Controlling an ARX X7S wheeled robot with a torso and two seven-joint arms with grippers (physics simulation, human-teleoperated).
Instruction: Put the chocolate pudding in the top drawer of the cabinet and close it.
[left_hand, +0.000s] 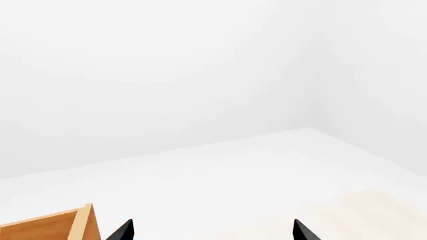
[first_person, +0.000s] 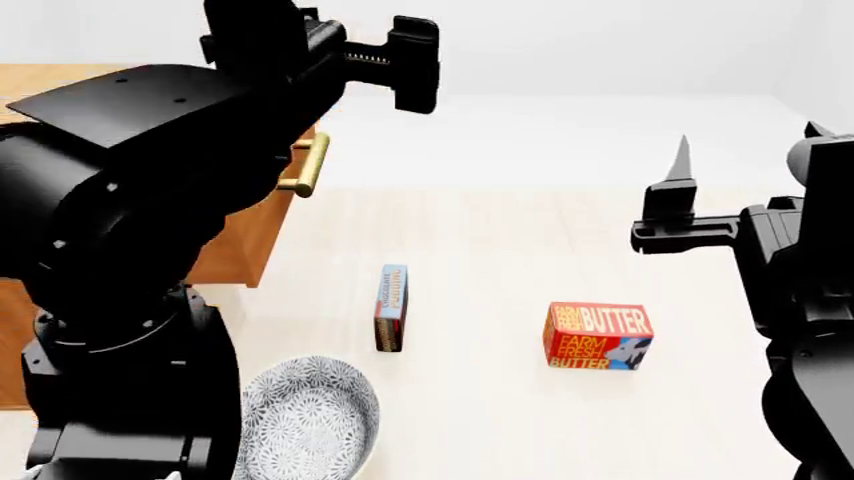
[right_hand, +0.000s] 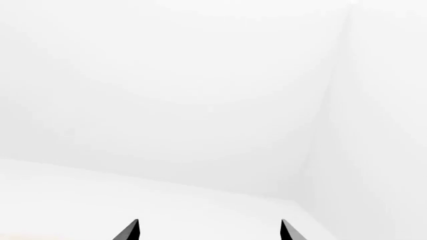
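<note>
We see the slim chocolate pudding box (first_person: 391, 307), light blue above dark brown, standing on edge on the pale surface (first_person: 534, 230) at about six o'clock in the head view, well apart from both arms, so nothing has it yet. The red-orange butter box (first_person: 598, 336) sits at its three o'clock. The orange-brown wooden cabinet (first_person: 247, 235) lies at nine o'clock. Our left gripper (left_hand: 213, 231) and right gripper (right_hand: 210, 230) hang raised with jaws spread, empty, presumably readying an approach
</note>
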